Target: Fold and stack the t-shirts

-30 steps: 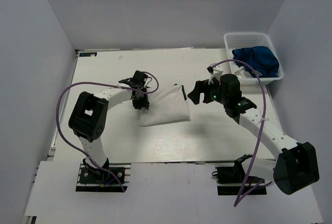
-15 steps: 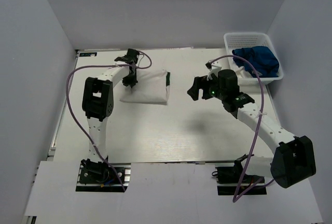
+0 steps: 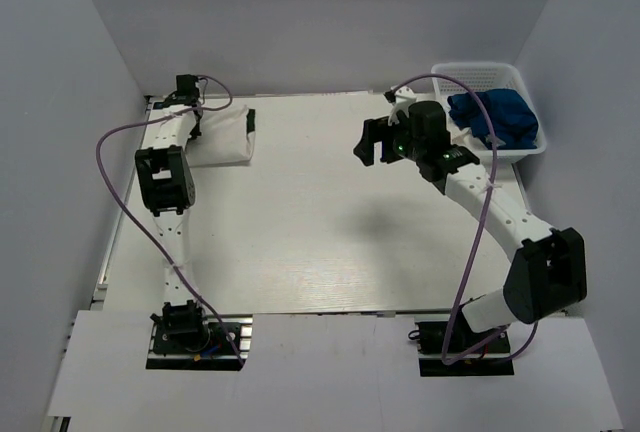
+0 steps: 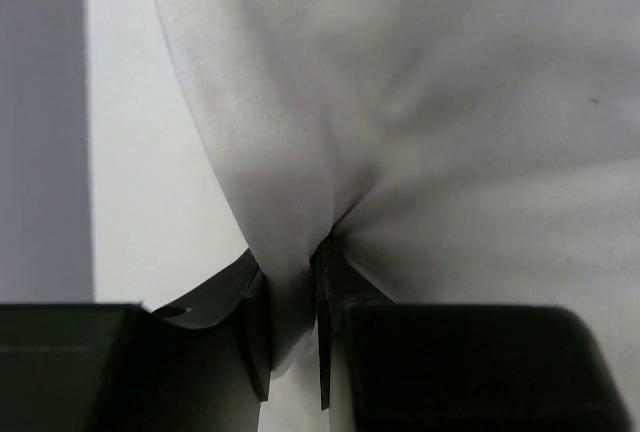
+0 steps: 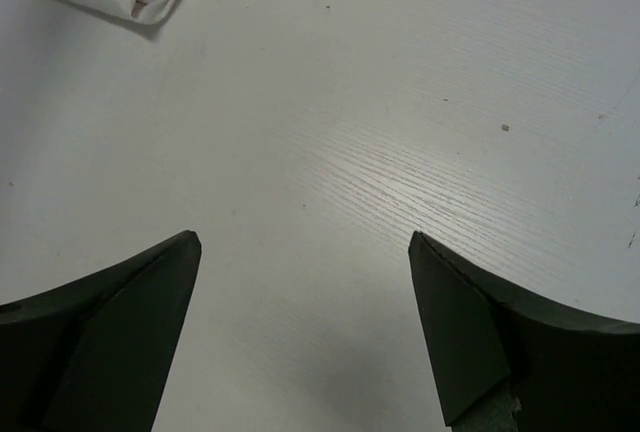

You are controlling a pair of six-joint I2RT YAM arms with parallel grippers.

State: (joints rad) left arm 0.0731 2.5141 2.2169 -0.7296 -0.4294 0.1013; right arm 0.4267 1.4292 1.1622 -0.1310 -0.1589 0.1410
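A white table (image 3: 330, 242) with a faint wood grain fills the middle of the scene, seen from above. Plain pale grey walls enclose it: a back wall (image 3: 320, 22) on the far side, a left wall (image 3: 50, 152) and a right wall (image 3: 590, 122). A white plastic mesh basket (image 3: 478, 72) with a rectangular rim sits at the table's far right corner, just beside the right wall. A flat white sheet (image 3: 330, 367) covers the near edge.
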